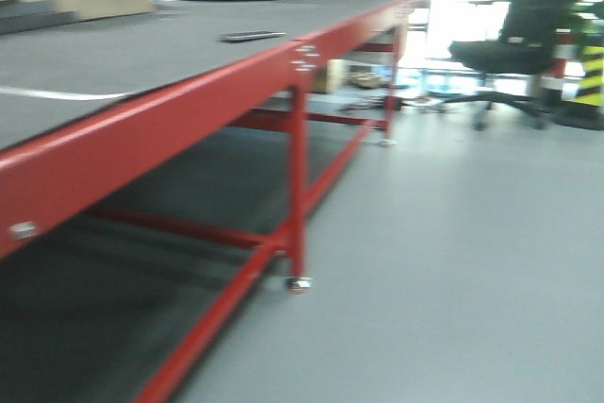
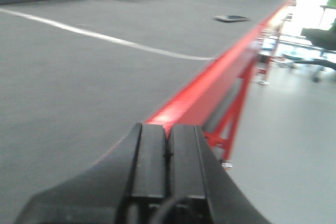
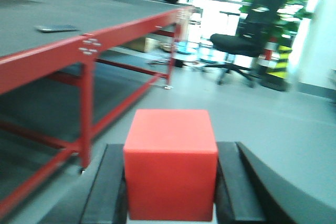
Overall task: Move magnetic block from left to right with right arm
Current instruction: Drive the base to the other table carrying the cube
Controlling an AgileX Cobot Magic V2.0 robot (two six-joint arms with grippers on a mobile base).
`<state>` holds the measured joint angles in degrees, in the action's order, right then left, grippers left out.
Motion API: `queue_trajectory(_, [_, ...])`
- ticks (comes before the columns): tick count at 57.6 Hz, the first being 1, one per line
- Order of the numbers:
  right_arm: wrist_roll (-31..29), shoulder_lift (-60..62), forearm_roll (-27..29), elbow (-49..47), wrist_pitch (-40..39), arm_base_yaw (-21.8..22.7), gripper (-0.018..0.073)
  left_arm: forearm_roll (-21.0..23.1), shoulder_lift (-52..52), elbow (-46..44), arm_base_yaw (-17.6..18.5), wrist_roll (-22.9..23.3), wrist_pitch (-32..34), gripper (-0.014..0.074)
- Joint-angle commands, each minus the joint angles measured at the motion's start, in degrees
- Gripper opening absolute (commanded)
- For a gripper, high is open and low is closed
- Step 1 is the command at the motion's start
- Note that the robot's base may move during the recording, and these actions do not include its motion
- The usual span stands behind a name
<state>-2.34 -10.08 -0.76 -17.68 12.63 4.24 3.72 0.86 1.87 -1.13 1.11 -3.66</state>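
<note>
The magnetic block (image 3: 170,169), a plain red cube, fills the lower middle of the right wrist view. My right gripper (image 3: 170,179) is shut on it, one black finger pressed against each side, held out over the grey floor beside the table. In the left wrist view my left gripper (image 2: 168,142) is shut, its two black fingers (image 2: 149,156) touching with nothing between them, hovering over the table's red edge. Neither gripper nor the block appears in the front view.
A long table with a dark grey top (image 1: 113,54) and red frame (image 1: 189,110) runs along the left. A flat dark object (image 1: 251,36) lies on it. A white line (image 2: 105,38) crosses the top. A black office chair (image 1: 510,54) stands far right on the grey floor.
</note>
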Motion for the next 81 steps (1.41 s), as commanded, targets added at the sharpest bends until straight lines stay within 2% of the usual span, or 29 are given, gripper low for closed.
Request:
queue_trajectory(1, [-0.34,-0.68,-0.26,-1.6,-5.14,0.0,0.0288,0.16,0.54,0.48,0.0,0.1,4.82,-0.0117])
queue_trajectory(81, [-0.34,-0.68,-0.26,-1.6,-5.14,0.0,0.0288,0.16,0.54,0.48,0.0,0.1,4.82,-0.0117])
